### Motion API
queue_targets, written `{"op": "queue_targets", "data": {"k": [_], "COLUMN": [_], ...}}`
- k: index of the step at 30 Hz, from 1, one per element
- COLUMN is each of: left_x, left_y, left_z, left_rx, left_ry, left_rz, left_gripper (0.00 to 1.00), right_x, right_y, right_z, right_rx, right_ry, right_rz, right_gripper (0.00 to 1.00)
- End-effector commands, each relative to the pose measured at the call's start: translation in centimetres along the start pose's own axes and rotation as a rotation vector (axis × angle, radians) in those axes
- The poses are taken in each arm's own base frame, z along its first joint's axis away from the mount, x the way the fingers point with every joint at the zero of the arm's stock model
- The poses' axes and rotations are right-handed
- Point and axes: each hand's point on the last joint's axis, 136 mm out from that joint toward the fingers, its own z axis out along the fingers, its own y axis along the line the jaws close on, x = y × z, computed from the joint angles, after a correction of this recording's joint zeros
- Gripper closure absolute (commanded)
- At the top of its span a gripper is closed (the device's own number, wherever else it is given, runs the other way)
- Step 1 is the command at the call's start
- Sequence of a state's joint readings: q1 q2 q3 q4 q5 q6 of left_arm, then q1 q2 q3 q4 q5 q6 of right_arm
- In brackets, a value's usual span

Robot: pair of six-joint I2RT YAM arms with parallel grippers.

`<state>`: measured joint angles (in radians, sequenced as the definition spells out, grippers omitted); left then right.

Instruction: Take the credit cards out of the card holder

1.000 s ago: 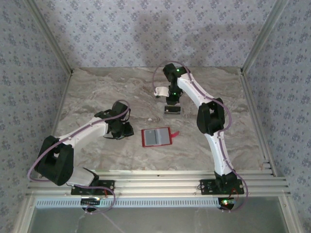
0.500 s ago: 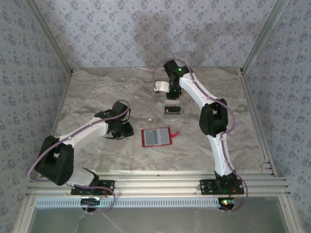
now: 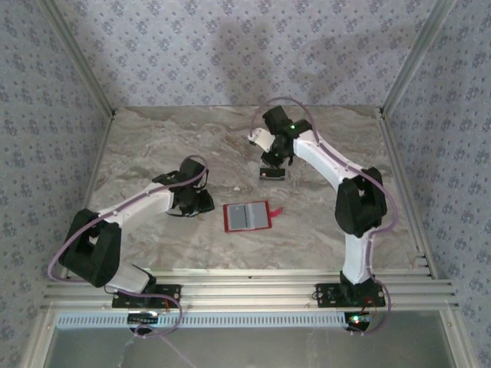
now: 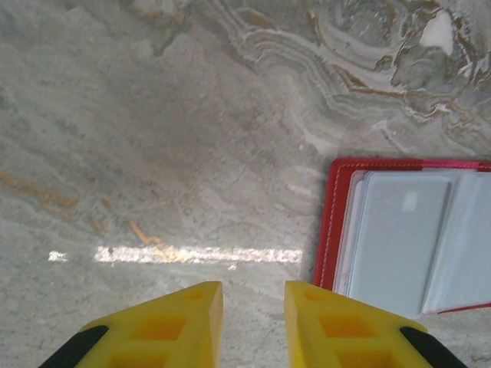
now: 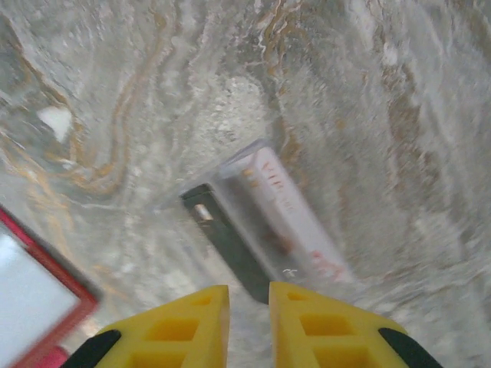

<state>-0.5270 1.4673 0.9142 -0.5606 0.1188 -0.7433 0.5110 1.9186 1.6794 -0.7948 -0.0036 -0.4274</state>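
The card holder (image 3: 247, 217) lies open and flat at the table's middle, red-rimmed, with its pale grey pocket (image 4: 399, 241) facing up and a small red tab (image 3: 276, 211) on its right side. One credit card (image 3: 271, 174), whitish with a dark band, lies on the marble behind the holder; it is blurred in the right wrist view (image 5: 268, 222). My right gripper (image 5: 249, 314) hovers well above the card's far edge, slightly open with nothing between its fingers. My left gripper (image 4: 253, 307) is open and empty, low over bare marble just left of the holder's red edge (image 4: 335, 222).
The marble table (image 3: 153, 146) is boxed in by patterned walls on three sides. Aluminium rails (image 3: 245, 280) run along the near edge by the arm bases. The holder's red corner (image 5: 54, 295) sits left of my right gripper.
My right arm has swung its elbow to the right and its gripper has turned above the card, which stays on the table. The left arm has shifted slightly; the holder has not moved.
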Motion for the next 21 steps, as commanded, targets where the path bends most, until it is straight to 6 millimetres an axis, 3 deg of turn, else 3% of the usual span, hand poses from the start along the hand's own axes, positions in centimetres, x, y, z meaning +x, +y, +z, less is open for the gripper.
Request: {"op": "queue_targets", "data": {"k": [1, 5, 10, 17, 21], "left_x": [-1.9, -2.6, -3.5, -4.8, -5.1], "left_y": [-1.8, -2.2, -2.7, -1.4, -0.4], "left_z": [-0.4, -0.5, -1.2, -2.8, -3.7], "left_rx": [0.052, 0.066, 0.103, 0.14, 0.144], "left_ry": [-0.042, -0.063, -0.093, -0.15, -0.188], "left_rz": [0.021, 0.026, 0.038, -0.017, -0.044], "left_gripper": [0.71, 0.7, 0.66, 0.61, 0.61], "right_x": [-1.0, 0.2, 1.6, 2.2, 1.4], "right_y": [1.7, 3.9, 8.2, 13.7, 16.3], "right_z": [-2.2, -2.8, -2.4, -1.2, -0.1], "right_rx": [-0.018, -0.078, -0.224, -0.392, -0.458], "right_ry": [-0.125, -0.134, -0.064, 0.023, 0.041], "right_rz": [0.278, 0.512, 0.693, 0.762, 0.753], "right_gripper": [0.8, 0.77, 0.77, 0.76, 0.74]}}
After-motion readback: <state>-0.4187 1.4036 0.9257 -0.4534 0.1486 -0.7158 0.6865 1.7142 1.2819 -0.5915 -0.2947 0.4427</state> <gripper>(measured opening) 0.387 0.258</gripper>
